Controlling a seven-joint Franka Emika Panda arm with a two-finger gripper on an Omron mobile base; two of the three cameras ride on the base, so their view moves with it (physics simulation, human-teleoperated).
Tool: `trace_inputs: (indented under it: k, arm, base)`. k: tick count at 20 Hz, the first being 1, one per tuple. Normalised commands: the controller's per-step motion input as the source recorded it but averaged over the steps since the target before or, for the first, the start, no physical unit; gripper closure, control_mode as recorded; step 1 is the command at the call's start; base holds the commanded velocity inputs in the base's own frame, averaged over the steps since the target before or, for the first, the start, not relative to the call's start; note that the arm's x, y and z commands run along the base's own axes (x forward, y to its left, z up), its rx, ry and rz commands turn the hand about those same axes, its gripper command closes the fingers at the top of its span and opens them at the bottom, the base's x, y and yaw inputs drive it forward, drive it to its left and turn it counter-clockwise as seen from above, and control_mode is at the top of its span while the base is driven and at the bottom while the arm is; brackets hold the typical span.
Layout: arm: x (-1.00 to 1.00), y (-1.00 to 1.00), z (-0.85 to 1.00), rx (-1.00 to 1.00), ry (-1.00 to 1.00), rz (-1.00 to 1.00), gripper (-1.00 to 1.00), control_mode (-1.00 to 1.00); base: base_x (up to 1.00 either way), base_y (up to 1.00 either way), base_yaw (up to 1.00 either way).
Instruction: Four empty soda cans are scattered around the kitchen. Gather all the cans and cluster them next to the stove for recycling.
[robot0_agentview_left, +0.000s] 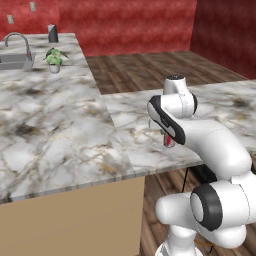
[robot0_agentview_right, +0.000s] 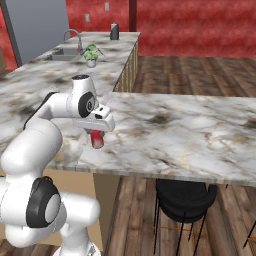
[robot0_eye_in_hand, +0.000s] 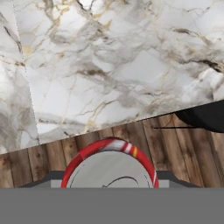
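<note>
Red soda can (robot0_eye_in_hand: 109, 164), white-striped with no legible writing, sits clamped in the pincer (robot0_agentview_right: 97, 139) above the marble counter (robot0_agentview_right: 175, 130).

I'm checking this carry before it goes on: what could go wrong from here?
1. The red can hangs from the gripper near the marble counter edge; if the grip slips, it may drop to the wood floor.
2. Carried low, the can could clip the counter.
3. A black stool stands under the overhang, in the base's way.
</note>
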Motion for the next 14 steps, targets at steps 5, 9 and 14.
trace_inputs:
  k: [5, 9, 14]
  arm:
    - [-0.01, 0.00, -0.07, 0.00, -0.01, -0.06, 1.00, -1.00]
    - [0.00, 0.00, 0.00, 0.00, -0.02, 0.00, 1.00, -1.00]
    - [0.00, 0.00, 0.00, 0.00, 0.00, 0.00, 1.00, -1.00]
  base:
    - [0.00, 0.00, 0.00]
    - [0.00, 0.00, 0.00]
    - [0.00, 0.00, 0.00]
